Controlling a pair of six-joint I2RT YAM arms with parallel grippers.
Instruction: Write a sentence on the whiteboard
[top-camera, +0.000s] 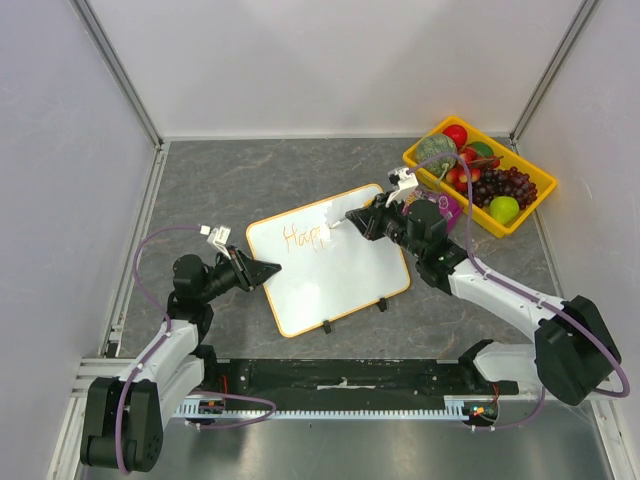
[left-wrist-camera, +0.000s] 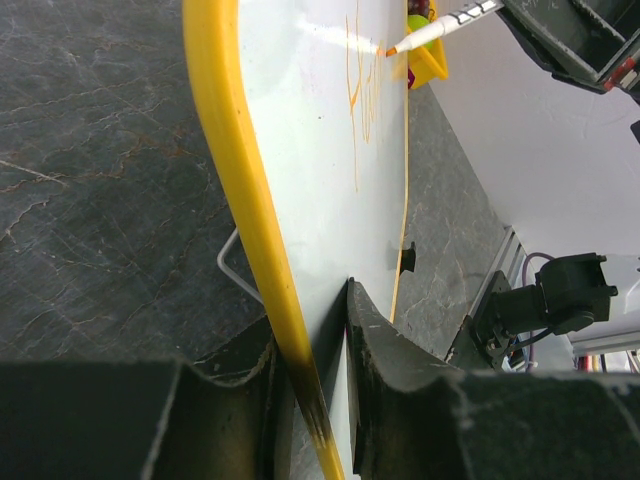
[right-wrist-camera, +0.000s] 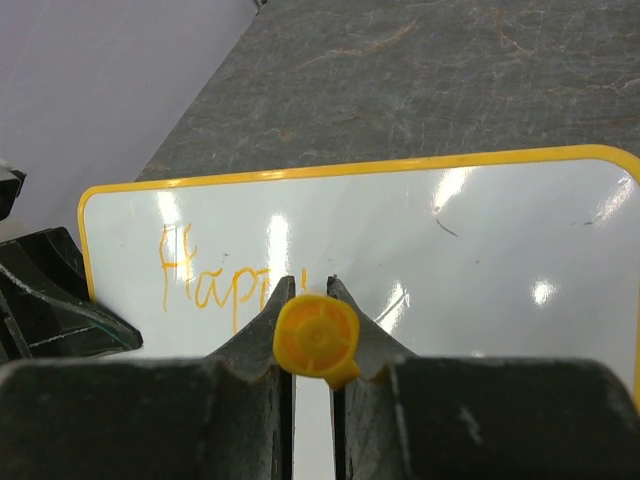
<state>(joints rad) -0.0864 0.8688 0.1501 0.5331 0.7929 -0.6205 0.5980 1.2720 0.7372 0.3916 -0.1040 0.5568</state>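
Lettering (top-camera: 303, 237) in thin orange cursive, reading "Happ" and no further, crosses the 10 o'clock quarter of the whiteboard (top-camera: 340, 275). The board lies skewed at the centre of the grey tabletop (top-camera: 250, 170), and most of the sentence looks yet to be written.

The marker (top-camera: 335, 222) holds its orange tip at the end of the last letter, on the word's 3 o'clock side. The left wrist view shows the tip and its reflection nearly meeting, so it is at or very near the white surface.

The right gripper (top-camera: 352, 220), reaching in from 2 o'clock, has its jaws closed narrowly around the marker's barrel. The yellow end cap (right-wrist-camera: 316, 338) faces the wrist camera, so the pen slants down toward the board much as a hand would hold it.

At the board's 9 o'clock edge, the left gripper (top-camera: 268, 272) has its jaws pinched on the orange-yellow rim (left-wrist-camera: 230, 180), one finger on each face. This is apparently to stop the light board sliding under the strokes.

Two small black clips (top-camera: 326, 326) sit on the 5 o'clock edge, clear of the writing. A yellow tray (top-camera: 530, 210) of fruit stands at 2 o'clock, just behind the right arm and apart from the board.

The next letters call for short, light strokes carried toward 3 o'clock. Too much pressure could drag the board against the left grip.
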